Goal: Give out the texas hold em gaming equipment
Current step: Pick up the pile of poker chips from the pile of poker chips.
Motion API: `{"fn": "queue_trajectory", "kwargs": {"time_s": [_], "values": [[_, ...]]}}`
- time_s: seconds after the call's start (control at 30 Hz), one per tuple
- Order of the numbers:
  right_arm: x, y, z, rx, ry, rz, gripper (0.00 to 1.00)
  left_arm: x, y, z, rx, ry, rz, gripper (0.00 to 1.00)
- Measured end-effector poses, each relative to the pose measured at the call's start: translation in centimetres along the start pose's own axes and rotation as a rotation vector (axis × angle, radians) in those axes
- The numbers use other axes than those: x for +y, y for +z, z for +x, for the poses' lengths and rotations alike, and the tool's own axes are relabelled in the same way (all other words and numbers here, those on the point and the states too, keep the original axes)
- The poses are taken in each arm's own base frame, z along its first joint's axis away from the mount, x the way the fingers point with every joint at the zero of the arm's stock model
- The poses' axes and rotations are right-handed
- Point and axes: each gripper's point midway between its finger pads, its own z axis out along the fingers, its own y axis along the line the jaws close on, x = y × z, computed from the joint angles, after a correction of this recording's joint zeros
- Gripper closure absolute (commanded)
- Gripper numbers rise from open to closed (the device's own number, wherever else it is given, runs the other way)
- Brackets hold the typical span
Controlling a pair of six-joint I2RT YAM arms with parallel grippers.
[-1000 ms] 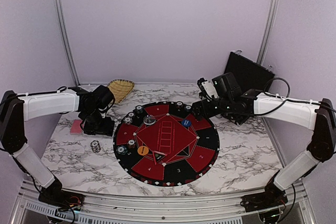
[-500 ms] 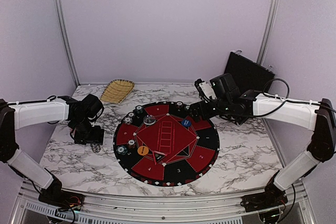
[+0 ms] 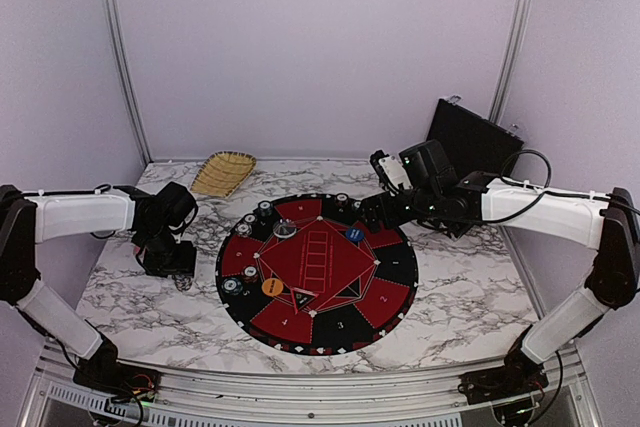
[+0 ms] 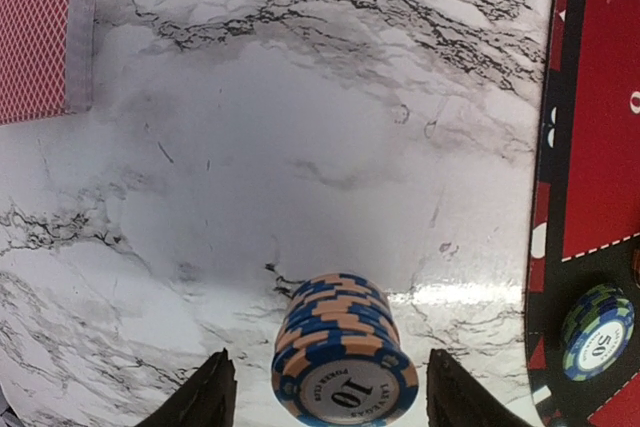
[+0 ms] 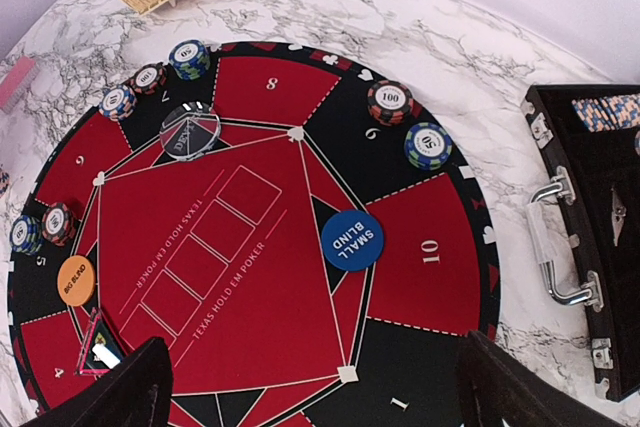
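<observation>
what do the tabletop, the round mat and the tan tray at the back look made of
Tabletop: marble-look white with dark veins, glossy glare patch; real stone or printed laminate, cannot tell. Round mat: flat, matte, printed red and black; likely felt or rubber. Tan tray: woven straw or bamboo, visible ribbed strands.

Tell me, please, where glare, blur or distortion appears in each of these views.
Left wrist: a white glare streak lies on the marble table right of the chip stack, whose "10" is sharp. Right wrist: wide-angle bending curves the table edge; the lettering on the blue disc reads clearly. Top external: soft, even light, weak shadows.
</observation>
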Motion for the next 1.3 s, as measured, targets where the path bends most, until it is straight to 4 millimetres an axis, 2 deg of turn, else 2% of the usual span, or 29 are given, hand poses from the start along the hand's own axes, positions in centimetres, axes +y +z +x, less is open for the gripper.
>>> {"fn": "queue_trajectory", "kwargs": {"time_s": [1.3], "values": [[-0.03, -0.01, 0.0, -0.001, -0.001, 0.006, 0.04, 0.07, 0.85, 0.42, 0.018, 0.015, 0.006, 0.58]]}}
